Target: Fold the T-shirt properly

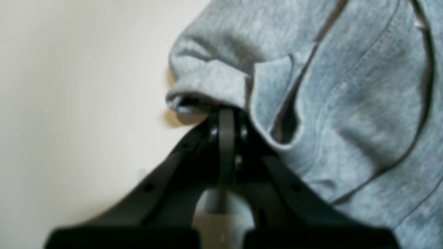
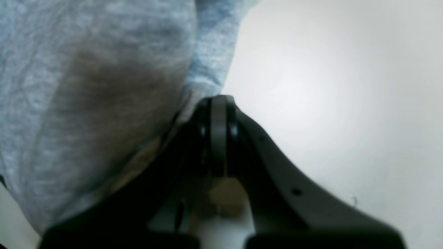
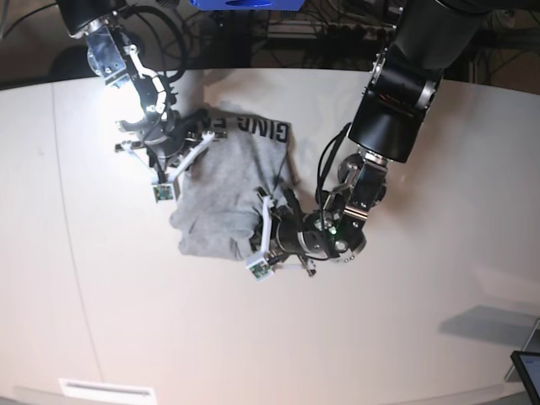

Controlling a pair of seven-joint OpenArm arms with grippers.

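Observation:
The heather-grey T-shirt [image 3: 219, 190] lies bunched on the white table [image 3: 405, 321], with a strip of black lettering [image 3: 257, 129] showing along its far edge. My left gripper [image 3: 264, 213] is at the shirt's near right side. In the left wrist view it [image 1: 226, 116] is shut on a rolled fold of the T-shirt [image 1: 346, 90]. My right gripper [image 3: 196, 142] is at the shirt's far left corner. In the right wrist view it [image 2: 218, 102] is shut with the T-shirt [image 2: 97, 97] edge pinched at its tips.
A blue object [image 3: 245, 3] and cables [image 3: 337, 25] sit beyond the table's far edge. A dark screen corner [image 3: 528, 371] shows at the lower right. Bare white table surrounds the shirt on the near and left sides.

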